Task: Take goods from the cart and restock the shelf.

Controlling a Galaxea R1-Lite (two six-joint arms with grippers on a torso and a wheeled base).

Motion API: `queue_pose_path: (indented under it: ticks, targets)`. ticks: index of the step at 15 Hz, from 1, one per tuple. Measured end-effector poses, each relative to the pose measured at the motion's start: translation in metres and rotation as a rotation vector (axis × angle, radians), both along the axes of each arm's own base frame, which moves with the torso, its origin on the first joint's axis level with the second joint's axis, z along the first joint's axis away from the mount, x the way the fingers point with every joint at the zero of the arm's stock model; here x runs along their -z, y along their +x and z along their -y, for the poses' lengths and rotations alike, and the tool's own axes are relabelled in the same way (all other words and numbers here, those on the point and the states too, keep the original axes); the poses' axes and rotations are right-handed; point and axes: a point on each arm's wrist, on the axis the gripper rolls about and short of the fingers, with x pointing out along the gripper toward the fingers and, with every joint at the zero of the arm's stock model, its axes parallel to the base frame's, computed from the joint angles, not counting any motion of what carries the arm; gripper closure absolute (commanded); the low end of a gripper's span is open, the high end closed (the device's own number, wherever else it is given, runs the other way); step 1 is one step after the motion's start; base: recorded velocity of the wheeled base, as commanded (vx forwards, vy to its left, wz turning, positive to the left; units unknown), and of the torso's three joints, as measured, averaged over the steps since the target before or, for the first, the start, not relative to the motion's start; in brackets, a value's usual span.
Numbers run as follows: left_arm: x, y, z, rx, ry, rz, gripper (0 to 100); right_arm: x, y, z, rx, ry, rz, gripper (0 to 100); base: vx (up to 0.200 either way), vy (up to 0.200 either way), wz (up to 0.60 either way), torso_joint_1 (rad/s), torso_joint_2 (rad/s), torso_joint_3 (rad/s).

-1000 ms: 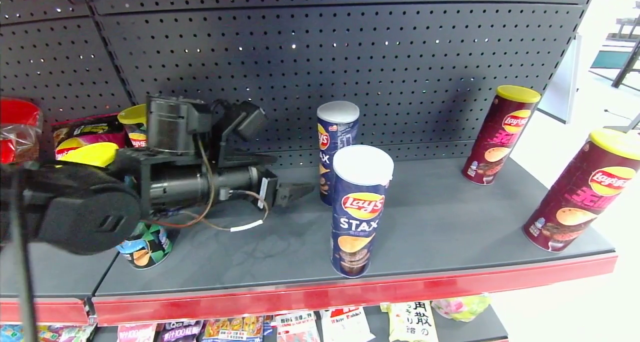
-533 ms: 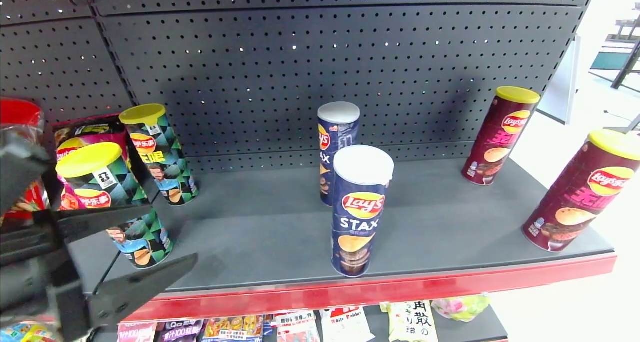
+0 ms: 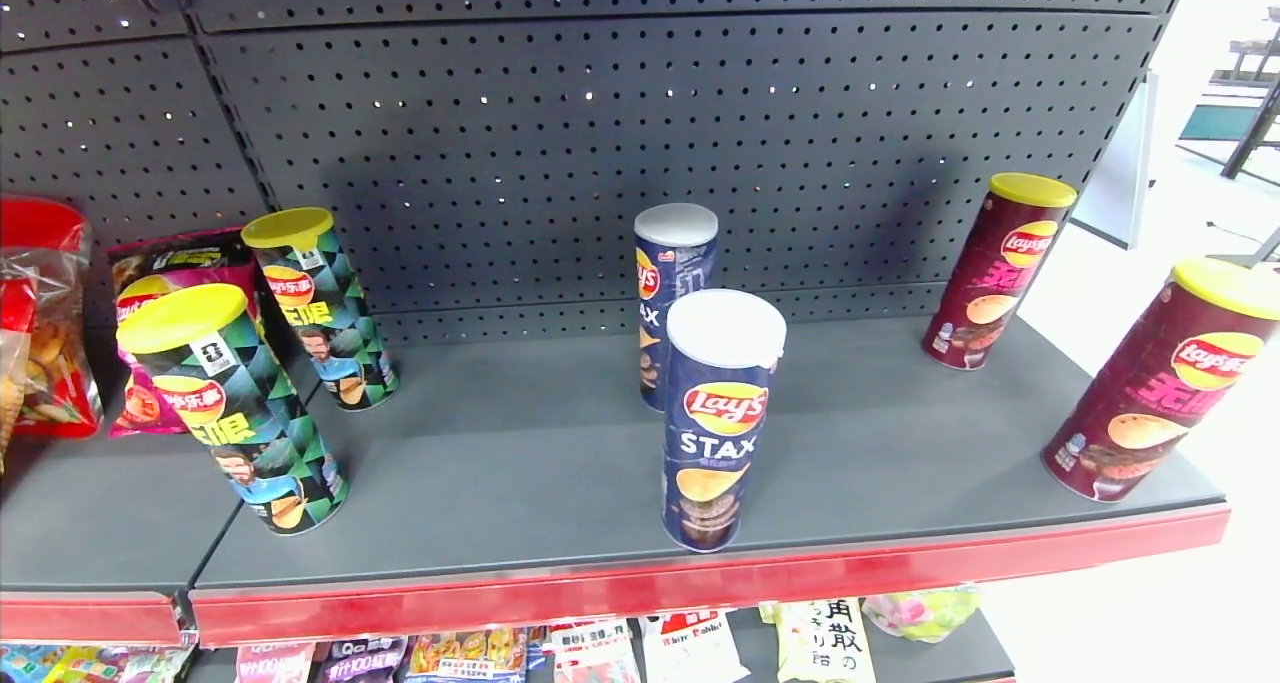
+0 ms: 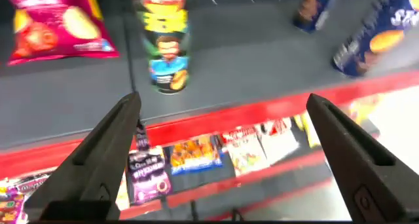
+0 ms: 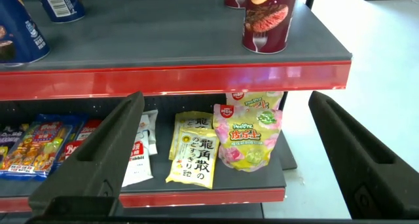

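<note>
Pegboard (image 3: pixel 600 113) back wall, dark grey, over a grey shelf (image 3: pixel 520 463) with a red front lip (image 3: pixel 700 583). Six chip cans stand on it on their bases, in three front/back pairs.

- Left end: front green can (image 3: pixel 235 408) near the front edge, rear green can (image 3: pixel 320 308) by the back wall, both with yellow lids.
- Middle: front navy can (image 3: pixel 720 423) right at the front edge, rear navy can (image 3: pixel 672 263) just behind it (partly hidden by the front one).
- Right end: front maroon can (image 3: pixel 1160 383) at the front right corner, rear maroon can (image 3: pixel 1000 268) at the back right corner, well apart.

Past the shelf's left end, on the next bay, a pink bag (image 3: pixel 165 263) sits behind the front green can. A red bag (image 3: pixel 40 343) is further out.

Left gripper (image 4: pixel 222 99) hangs out in front of the lip near the left end, fingers spread wide, nothing between them. Right gripper (image 5: pixel 226 96) same story: fingers wide apart, empty, in front of the lower shelf (image 5: pixel 196 199) under the right end. Past its fingers a yellow packet (image 5: pixel 200 149) and a pale green bag (image 5: pixel 252 135) sit side by side on that lower shelf.
</note>
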Motion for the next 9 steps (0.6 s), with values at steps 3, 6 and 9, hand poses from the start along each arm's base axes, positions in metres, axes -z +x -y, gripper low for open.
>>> queue_pose_path:
  ticks: [3, 6, 9]
  targets:
    - [0.006, -0.004, -0.003, -0.043, 0.003, 0.016, 0, 0.0, 0.0, 0.0, 0.0, 0.001, 0.0, 0, 0.0, 0.0, 0.0, 0.0, 0.0, 0.0]
    - [0.017, -0.008, -0.004, -0.062, 0.088, -0.007, 0, 0.0, 0.0, 0.0, 0.001, 0.0, 0.0, 0, 0.0, 0.0, 0.0, 0.0, 0.0, 0.0]
    - [0.02, -0.01, -0.003, 0.017, 0.094, -0.013, 0, 0.0, 0.0, 0.0, 0.001, -0.001, 0.0, 0, 0.0, 0.0, 0.0, 0.0, 0.0, 0.0]
